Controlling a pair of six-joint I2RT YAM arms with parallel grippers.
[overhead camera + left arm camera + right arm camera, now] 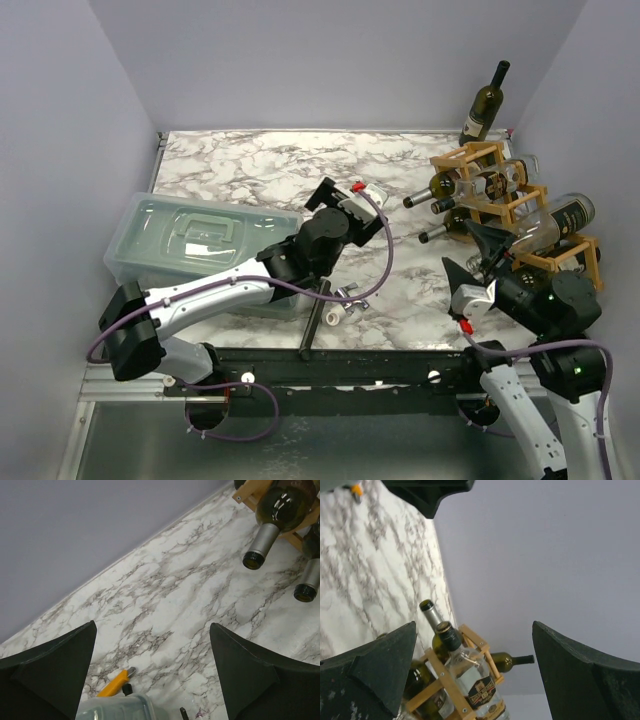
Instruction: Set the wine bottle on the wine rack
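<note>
- A clear plastic bin (150, 225) with its lid on sits at the counter's left side; the left arm (220, 290) reaches past its near right corner.
- Beside that corner, the left wrist view shows a small orange-handled item (116, 682); what it is cannot be told.
- A thin black bar (312, 325) and a small white piece (335, 315) lie close to the near edge, in the middle.
- The left tool (152, 630) hangs over bare marble mid-counter, its fingers spread wide, with nothing between them.
- The right tool (474, 625) is also spread wide and grips nothing; it faces the rack from the near side.
- The wine rack (594, 262) stands at the right side of the counter. Dark bottles (277, 502) lie in its cells, necks pointing left.
- The clear bottle (555, 222) lies tilted in the rack, neck jutting out toward the right tool. Whether it is fully seated cannot be told.
- A dark green bottle (485, 105) stands upright behind the rack, in the far right corner.
- The counter (260, 170) is white marble with grey veins; plain pale lavender walls (330, 60) close it on three sides.
</note>
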